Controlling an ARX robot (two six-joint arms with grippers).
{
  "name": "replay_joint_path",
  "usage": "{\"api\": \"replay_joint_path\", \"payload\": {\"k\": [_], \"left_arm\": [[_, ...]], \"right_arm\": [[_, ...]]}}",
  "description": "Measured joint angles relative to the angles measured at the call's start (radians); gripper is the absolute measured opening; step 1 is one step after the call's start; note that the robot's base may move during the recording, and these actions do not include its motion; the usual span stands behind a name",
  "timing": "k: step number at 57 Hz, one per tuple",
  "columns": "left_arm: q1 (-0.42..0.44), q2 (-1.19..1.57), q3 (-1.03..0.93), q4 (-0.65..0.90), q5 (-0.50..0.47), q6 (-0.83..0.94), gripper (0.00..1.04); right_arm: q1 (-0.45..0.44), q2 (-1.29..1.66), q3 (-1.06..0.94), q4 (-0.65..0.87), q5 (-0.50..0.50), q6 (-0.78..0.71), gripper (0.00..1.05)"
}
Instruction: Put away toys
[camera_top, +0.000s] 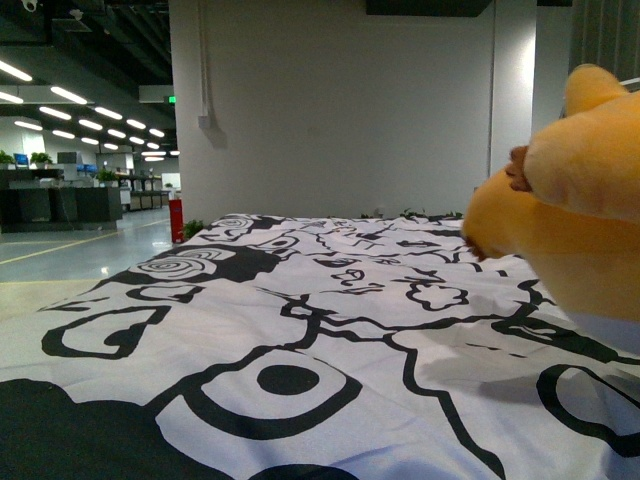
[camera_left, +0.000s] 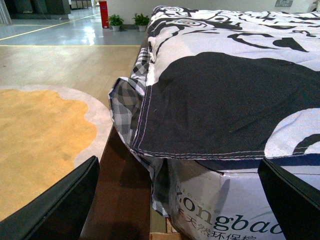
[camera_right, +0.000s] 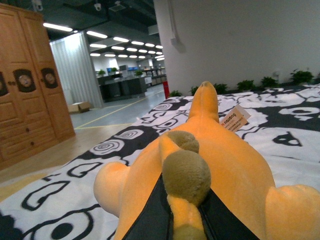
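The toy is an orange-yellow plush animal (camera_right: 225, 165) with olive-green bumps (camera_right: 186, 176) along its back and a white tag near its tail. My right gripper (camera_right: 180, 222) is shut on the ridge of its back, black fingers (camera_right: 150, 220) pressing both sides. In the front view the plush animal (camera_top: 575, 220) hangs at the right edge above the black-and-white bedsheet (camera_top: 300, 330); the gripper itself is hidden there. My left gripper (camera_left: 180, 200) is open, low beside the bed's corner, with nothing between its fingers (camera_left: 60, 202).
A patterned sheet drapes over a checked cloth (camera_left: 127, 107) and a printed white mattress (camera_left: 220, 210) at the bed's corner. A brown board (camera_left: 122, 190) stands next to it. An orange rug (camera_left: 35, 140) lies on the floor. A wooden wardrobe (camera_right: 27, 85) stands beside the bed.
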Motion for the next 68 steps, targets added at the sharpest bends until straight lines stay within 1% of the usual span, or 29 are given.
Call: {"api": "replay_joint_path", "payload": {"k": [2,9,15,31,32,33,34,36,39,41,44,52,68], "left_arm": [[0.0,0.0,0.0,0.0,0.0,0.0,0.98],[0.0,0.0,0.0,0.0,0.0,0.0,0.98],[0.0,0.0,0.0,0.0,0.0,0.0,0.98],[0.0,0.0,0.0,0.0,0.0,0.0,0.98],[0.0,0.0,0.0,0.0,0.0,0.0,0.98],[0.0,0.0,0.0,0.0,0.0,0.0,0.98],[0.0,0.0,0.0,0.0,0.0,0.0,0.98],[0.0,0.0,0.0,0.0,0.0,0.0,0.98],[0.0,0.0,0.0,0.0,0.0,0.0,0.98],[0.0,0.0,0.0,0.0,0.0,0.0,0.98],[0.0,0.0,0.0,0.0,0.0,0.0,0.98],[0.0,0.0,0.0,0.0,0.0,0.0,0.98],[0.0,0.0,0.0,0.0,0.0,0.0,0.98]], "right_arm": [[0.021,-0.015,-0.005,-0.018,0.011,-0.005,0.06],[0.048,-0.028,-0.005,-0.065,0.054,-0.032,0.06],[0.049,-0.029,-0.005,-0.095,0.071,-0.051,0.06],[0.049,-0.029,-0.005,-0.096,0.081,-0.06,0.06],[0.057,-0.032,-0.002,-0.113,0.104,-0.078,0.06],[0.077,-0.04,0.013,-0.171,0.169,-0.104,0.06],[0.09,-0.045,0.022,-0.207,0.202,-0.117,0.06],[0.138,-0.066,0.047,-0.343,0.33,-0.179,0.06],[0.167,-0.096,0.042,-0.462,0.435,-0.247,0.06],[0.175,-0.114,0.023,-0.494,0.47,-0.275,0.06],[0.178,-0.135,-0.011,-0.496,0.498,-0.303,0.06],[0.18,-0.193,-0.091,-0.47,0.506,-0.343,0.06],[0.18,-0.28,-0.204,-0.441,0.507,-0.356,0.06]]}}
